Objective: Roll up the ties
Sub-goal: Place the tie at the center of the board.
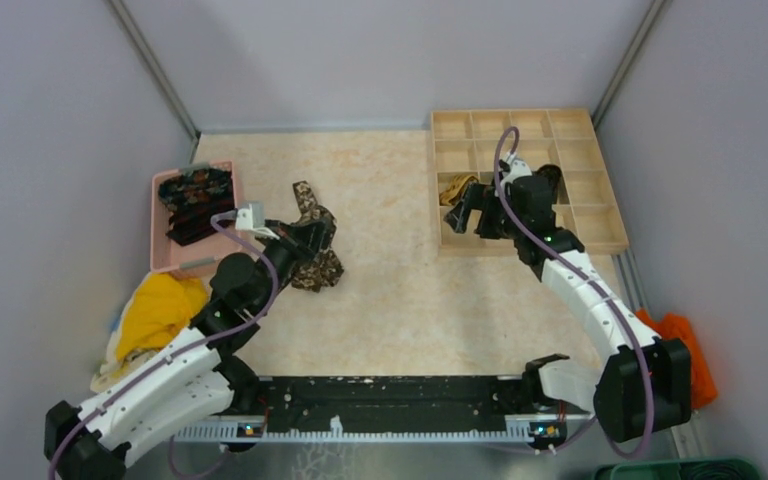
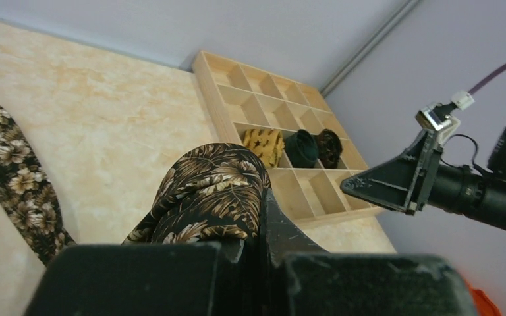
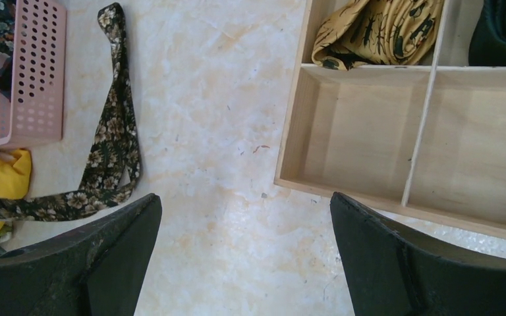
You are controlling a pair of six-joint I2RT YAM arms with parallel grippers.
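A black-brown leaf-print tie (image 1: 312,232) lies on the table left of centre. My left gripper (image 1: 312,245) is shut on a fold of this tie (image 2: 214,191), which bulges up between the jaws, while its tail (image 2: 14,178) trails on the table. The tail also shows in the right wrist view (image 3: 109,155). A golden-tan rolled tie (image 1: 457,187) sits in a cell of the wooden organizer (image 1: 590,238), with dark rolls (image 2: 311,148) beside it. My right gripper (image 1: 468,222) is open and empty above the organizer's near-left corner (image 3: 290,181).
A pink perforated basket (image 1: 163,255) at the left holds more dark printed ties (image 1: 196,200). A yellow cloth (image 1: 158,308) lies in front of it. An orange cloth (image 1: 682,340) lies at the right edge. Walls close in the table on three sides.
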